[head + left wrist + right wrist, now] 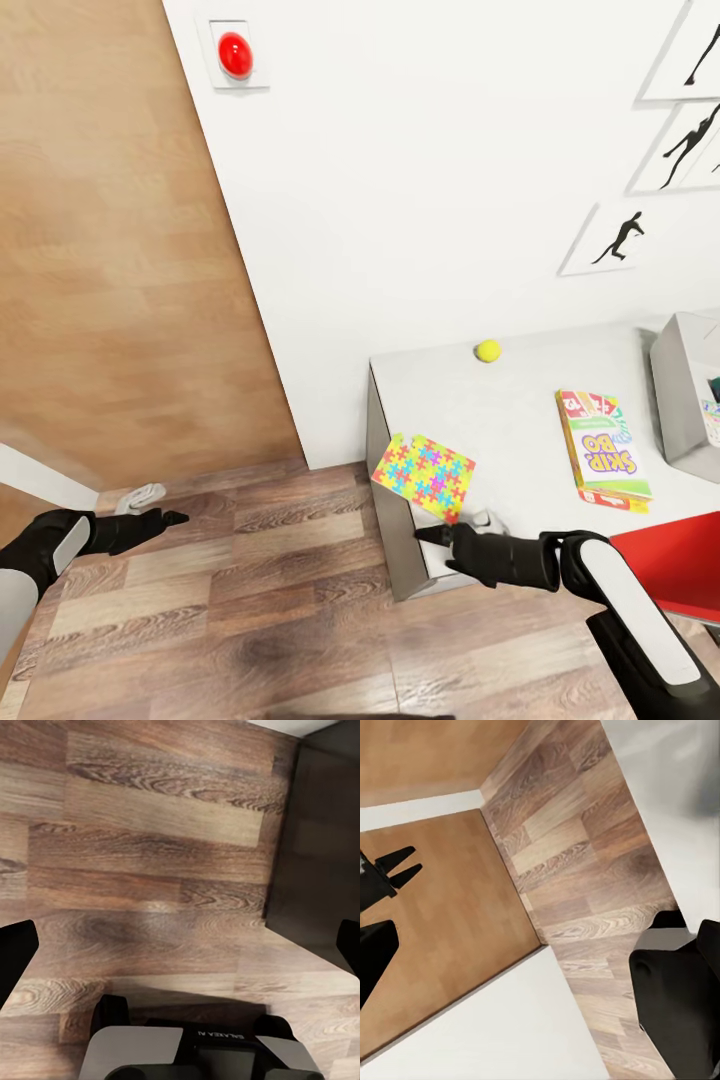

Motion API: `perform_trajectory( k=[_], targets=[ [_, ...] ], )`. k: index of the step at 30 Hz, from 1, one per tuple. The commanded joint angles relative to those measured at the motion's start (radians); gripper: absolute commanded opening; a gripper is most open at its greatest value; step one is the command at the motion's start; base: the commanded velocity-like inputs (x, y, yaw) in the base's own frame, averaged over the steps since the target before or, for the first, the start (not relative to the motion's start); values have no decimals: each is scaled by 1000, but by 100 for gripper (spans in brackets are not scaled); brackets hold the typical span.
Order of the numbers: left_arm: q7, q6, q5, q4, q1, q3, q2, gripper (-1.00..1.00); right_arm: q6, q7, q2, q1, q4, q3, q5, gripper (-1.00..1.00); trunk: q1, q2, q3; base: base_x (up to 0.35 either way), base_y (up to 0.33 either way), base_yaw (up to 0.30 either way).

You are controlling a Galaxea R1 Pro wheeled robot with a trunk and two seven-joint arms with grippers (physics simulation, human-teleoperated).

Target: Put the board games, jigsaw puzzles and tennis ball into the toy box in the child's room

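On the table (520, 400) a multicoloured jigsaw puzzle (424, 477) lies at the near left corner, jutting past the edge. Farther back rests the yellow-green tennis ball (488, 350). A SKIP-BO board game (605, 450) lies to the right, beside the grey toy box (680, 400) at the picture's edge. My right gripper (430, 536) hovers just in front of the puzzle's near edge, open with nothing between its fingers (675, 979). My left gripper (165, 518) hangs open over the wood floor, far left of the table, its fingers (15, 956) spread wide.
A red chair (670, 565) stands close by my right arm at the table's front. A tall wood panel (120, 250) fills the left, beside a white wall with a red button (236, 55) and black silhouette pictures (615, 240). Wood-plank floor (260, 590) lies between my arms.
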Motion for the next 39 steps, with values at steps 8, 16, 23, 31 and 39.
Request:
perform_trajectory(
  k=[8,16,23,31,39],
  targets=[
    [-4,7,1,-1,-1,5,0,100,0,-2,-1,2,-1,-1,-11,100,1,-2,9,0,0,55],
    [-12,7,1,-1,-1,7,4,100,0,-1,7,2,-1,4,-2,100,1,-2,21,0,0,70],
    [-14,8,1,-1,-1,7,2,100,0,-1,9,3,-1,5,1,100,1,-2,32,0,0,71],
    [-14,7,1,-1,-1,8,1,100,0,-1,11,2,-1,5,2,100,1,-2,45,0,0,71],
    [-15,6,1,-1,-1,7,0,100,0,-1,11,3,-1,6,4,100,1,-2,57,0,0,71]
  ],
)
